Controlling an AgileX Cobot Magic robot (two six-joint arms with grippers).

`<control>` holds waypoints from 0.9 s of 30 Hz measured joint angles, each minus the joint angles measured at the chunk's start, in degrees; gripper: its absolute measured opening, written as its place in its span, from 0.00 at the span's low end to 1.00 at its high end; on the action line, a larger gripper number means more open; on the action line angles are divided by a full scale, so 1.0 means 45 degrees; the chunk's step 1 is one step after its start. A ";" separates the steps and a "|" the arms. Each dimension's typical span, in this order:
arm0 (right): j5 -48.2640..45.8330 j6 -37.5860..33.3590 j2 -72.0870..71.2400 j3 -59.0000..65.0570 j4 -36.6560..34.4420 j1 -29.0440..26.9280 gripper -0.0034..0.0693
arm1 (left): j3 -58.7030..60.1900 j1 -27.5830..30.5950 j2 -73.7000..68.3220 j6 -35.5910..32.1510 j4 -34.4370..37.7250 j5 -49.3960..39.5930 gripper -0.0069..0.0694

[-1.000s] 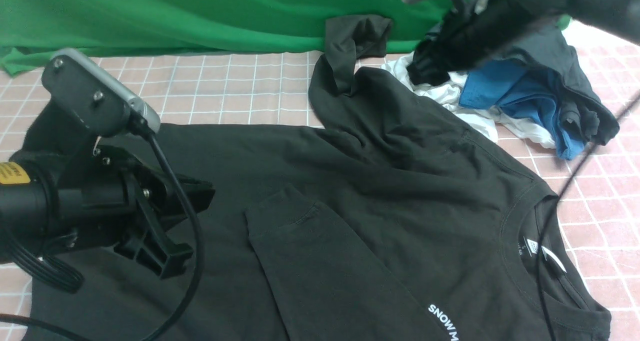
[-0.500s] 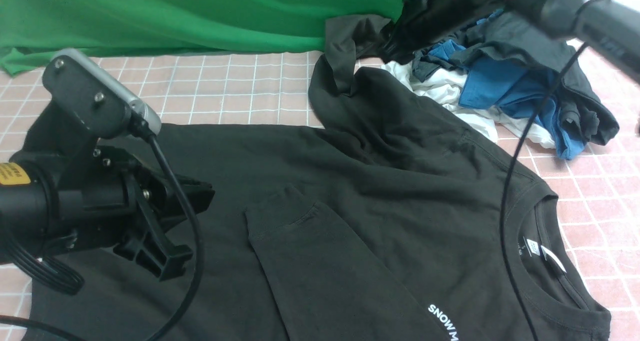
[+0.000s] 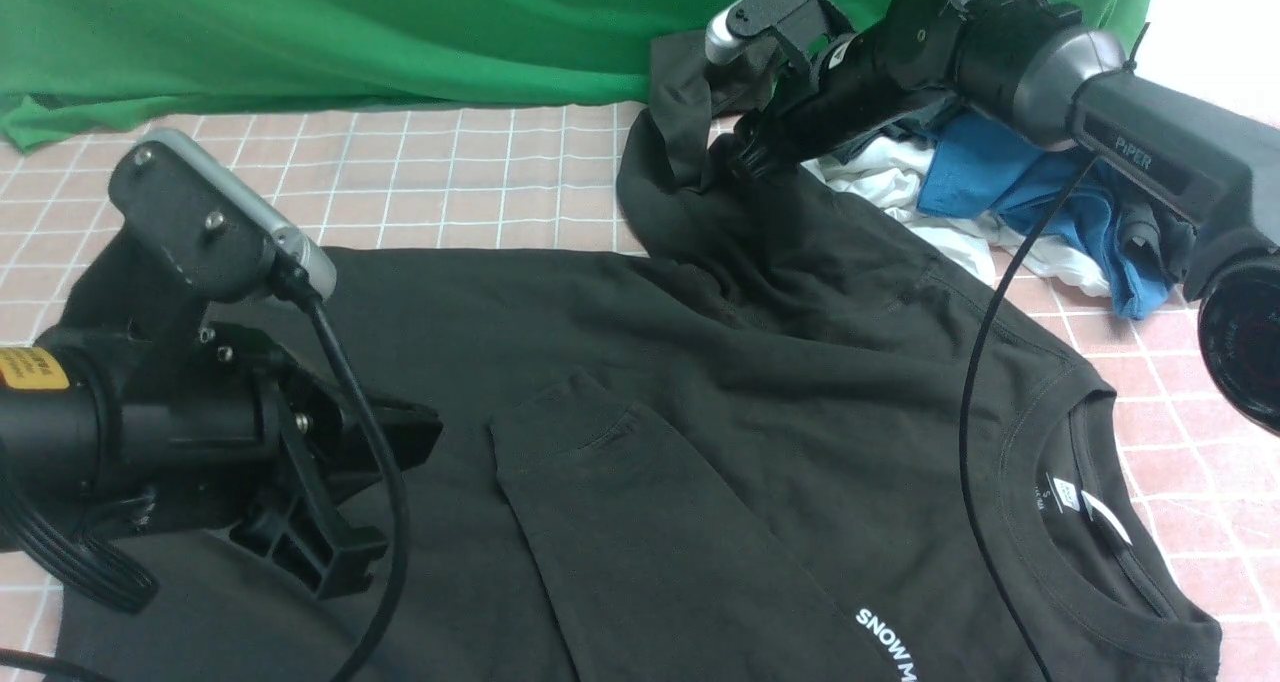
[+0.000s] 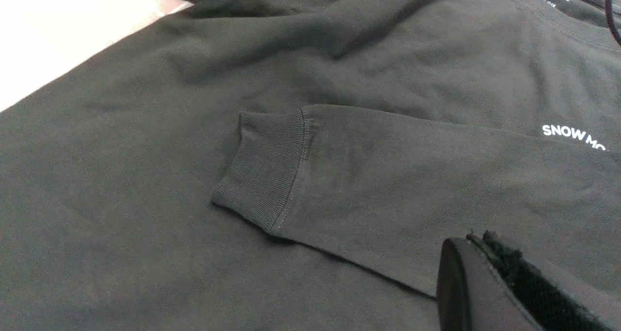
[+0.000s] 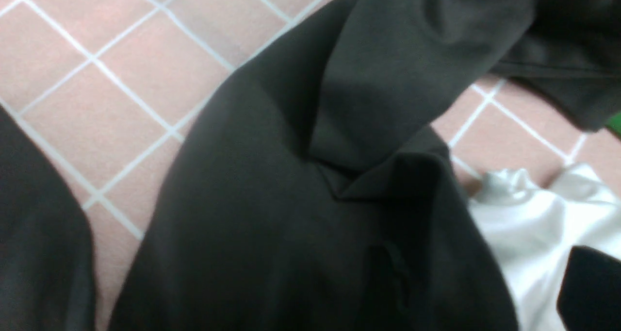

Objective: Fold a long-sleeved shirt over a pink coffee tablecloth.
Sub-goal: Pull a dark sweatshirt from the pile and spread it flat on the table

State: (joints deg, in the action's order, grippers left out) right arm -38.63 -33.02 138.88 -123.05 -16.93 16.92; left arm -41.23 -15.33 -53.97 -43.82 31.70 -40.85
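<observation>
The black long-sleeved shirt (image 3: 760,362) lies spread on the pink coffee tablecloth (image 3: 450,182), collar and white neck label (image 3: 1085,502) at the right. One sleeve is folded across the body, cuff (image 4: 264,168) flat, white lettering (image 3: 885,647) near the front. The far sleeve (image 3: 690,112) runs back, crumpled against the green cloth. My right gripper (image 3: 745,157) is open, low over the bend midway along that sleeve; one finger (image 5: 589,285) shows above the white garment. My left gripper (image 3: 425,427) hovers shut and empty over the shirt's left part, fingertips (image 4: 478,246) pressed together.
A green cloth (image 3: 350,32) covers the back. A heap of white (image 3: 880,182), blue (image 3: 1030,182) and dark grey garments lies at the back right, beside the shirt's shoulder. The right arm's black cable (image 3: 975,382) hangs across the shirt.
My right arm has swung down and left from above the garment heap to the far sleeve. The left arm has shifted slightly; the shirt has not moved.
</observation>
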 joint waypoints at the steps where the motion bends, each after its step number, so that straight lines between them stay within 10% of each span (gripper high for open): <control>1: -0.0033 -0.0256 0.0027 0.0000 -0.0270 0.0000 0.64 | 0.0000 0.0000 0.0000 0.0000 0.0012 -0.0029 0.11; 11: -0.0116 -0.0582 0.0065 0.0000 -0.0562 0.0000 0.13 | 0.0000 0.0000 0.0000 0.0000 0.0068 -0.0583 0.11; 27: -0.6042 0.1048 -0.2021 0.0488 0.0183 -0.0286 0.09 | 0.0000 0.0000 0.0000 0.0000 -0.0478 -0.1187 0.11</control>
State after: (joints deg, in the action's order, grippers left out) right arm -65.83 -28.30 129.79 -120.85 -16.10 15.64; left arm -41.23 -15.33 -53.97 -43.82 29.55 -46.19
